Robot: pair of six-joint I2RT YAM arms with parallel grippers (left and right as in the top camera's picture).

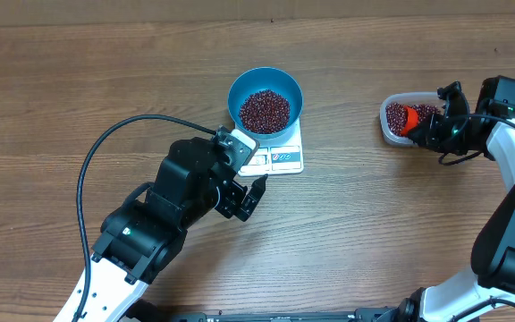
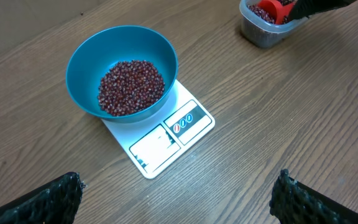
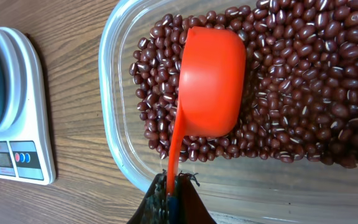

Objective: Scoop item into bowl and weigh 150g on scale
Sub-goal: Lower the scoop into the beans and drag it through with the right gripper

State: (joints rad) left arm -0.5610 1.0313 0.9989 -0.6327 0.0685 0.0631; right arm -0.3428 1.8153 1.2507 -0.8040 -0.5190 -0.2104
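The blue bowl sits on the white scale and holds a heap of red-brown beans. More beans fill the clear tub at the right. My right gripper is shut on the handle of an orange scoop, which lies on its side on the beans in the tub. My left gripper hovers open over bare table just in front of the scale, holding nothing.
A black cable loops over the table left of the left arm. The wooden table stretches between scale and tub.
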